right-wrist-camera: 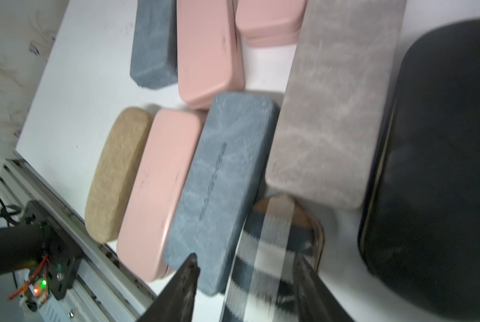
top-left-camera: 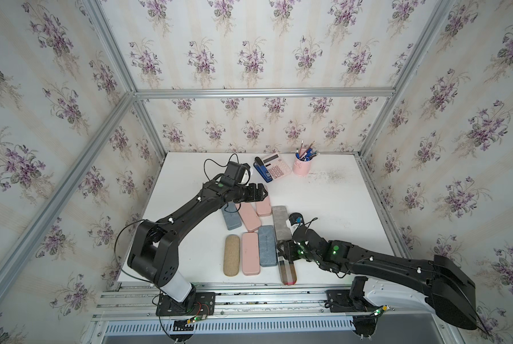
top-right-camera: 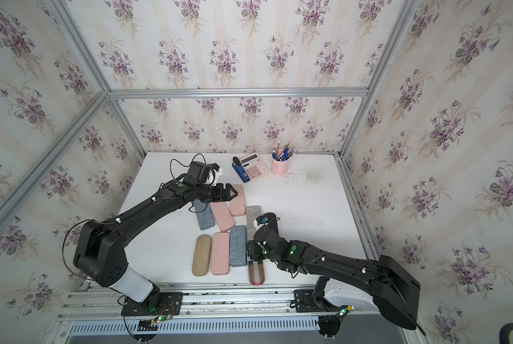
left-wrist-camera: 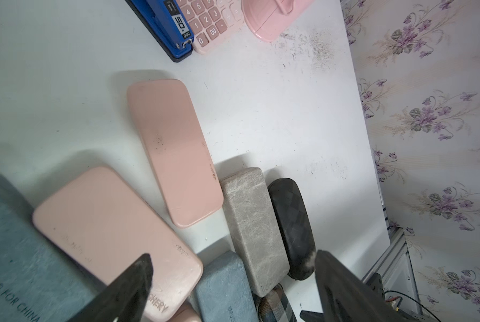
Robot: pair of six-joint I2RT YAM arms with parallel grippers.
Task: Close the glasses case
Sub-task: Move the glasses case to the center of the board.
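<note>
The plaid glasses case (top-left-camera: 288, 272) lies just beside the blue-grey glasses case (top-left-camera: 267, 245). The right gripper (right-wrist-camera: 244, 259) hangs spread over both. Coming down, it could bump the blue-grey one and shove it. The left gripper (left-wrist-camera: 233, 255) is spread too.

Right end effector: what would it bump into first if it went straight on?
Probably the plaid glasses case: the right end effector points down at it with jaws apart, though how near it is stays unclear.
</note>
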